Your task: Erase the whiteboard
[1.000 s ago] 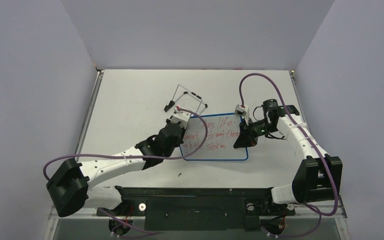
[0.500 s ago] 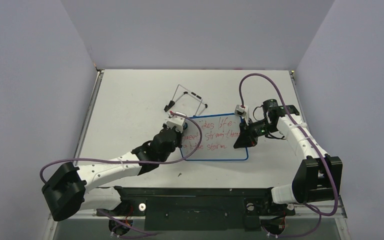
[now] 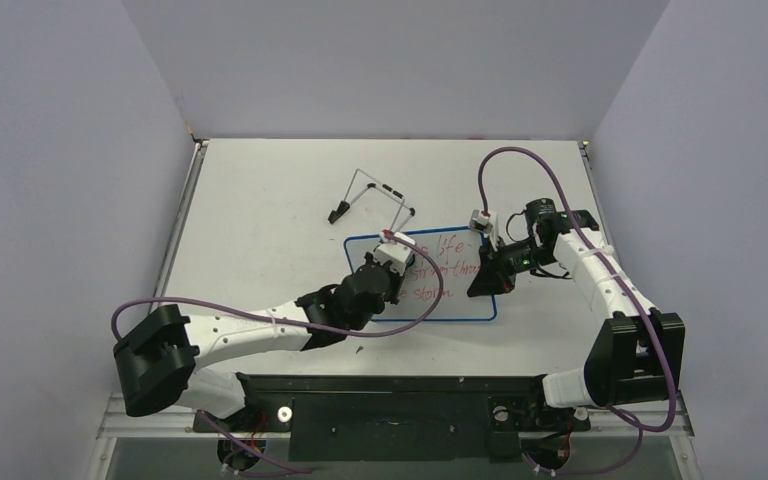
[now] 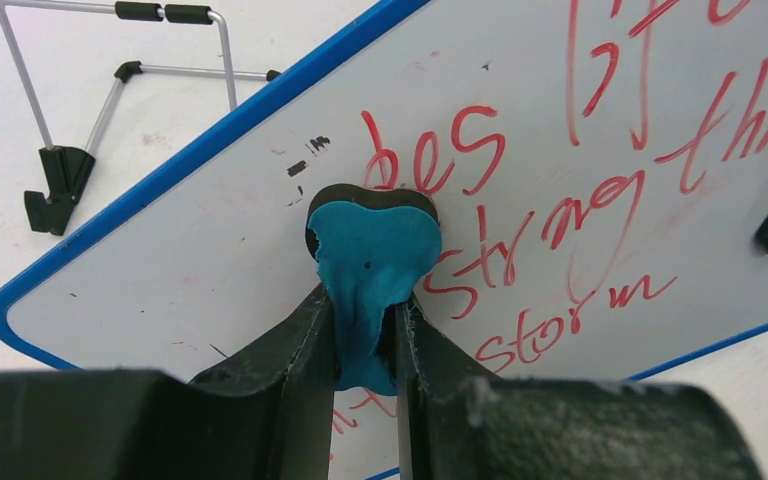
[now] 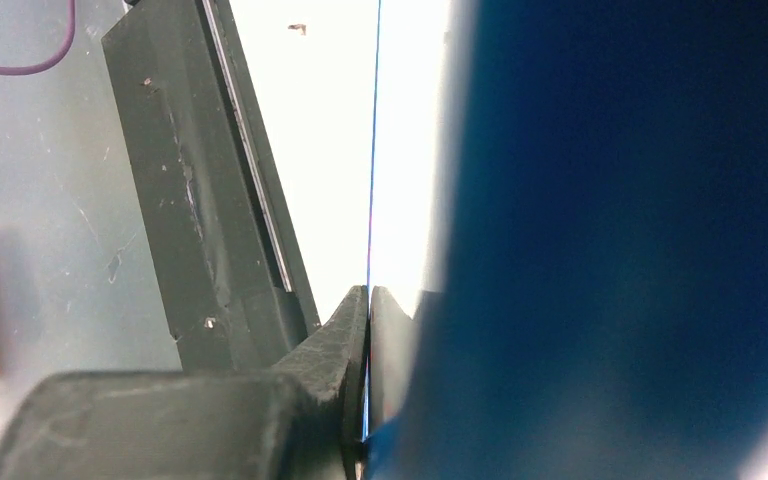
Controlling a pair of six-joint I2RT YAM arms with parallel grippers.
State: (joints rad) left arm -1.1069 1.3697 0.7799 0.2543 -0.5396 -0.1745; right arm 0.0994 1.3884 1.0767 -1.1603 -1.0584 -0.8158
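Note:
The whiteboard (image 3: 362,262) is held up over the table, blue-rimmed, with red handwriting (image 3: 450,264) on its right half. My left gripper (image 3: 401,266) is over the board's left-middle, shut on a small blue-black eraser (image 4: 373,245). The eraser's face presses on the whiteboard (image 4: 190,250) just left of the red handwriting (image 4: 580,200). My left gripper (image 4: 365,335) pinches the eraser's blue foam between its jaws. My right gripper (image 3: 487,276) is shut on the board's right edge. In the right wrist view my right gripper (image 5: 368,300) clamps a thin blue line, the whiteboard (image 5: 373,150) edge-on.
A grey wire stand (image 3: 375,195) lies on the table behind the board, also at the wire stand (image 4: 110,60). The left arm's purple cable (image 3: 430,300) loops over the board's lower part. A black rail (image 3: 390,395) runs along the near edge. A blurred blue mass (image 5: 640,250) fills the right wrist view's right half.
My left gripper has swept the eraser rightward and down from the board's top left corner to its left-middle. The writing's leftmost letters are gone. The right arm has not moved.

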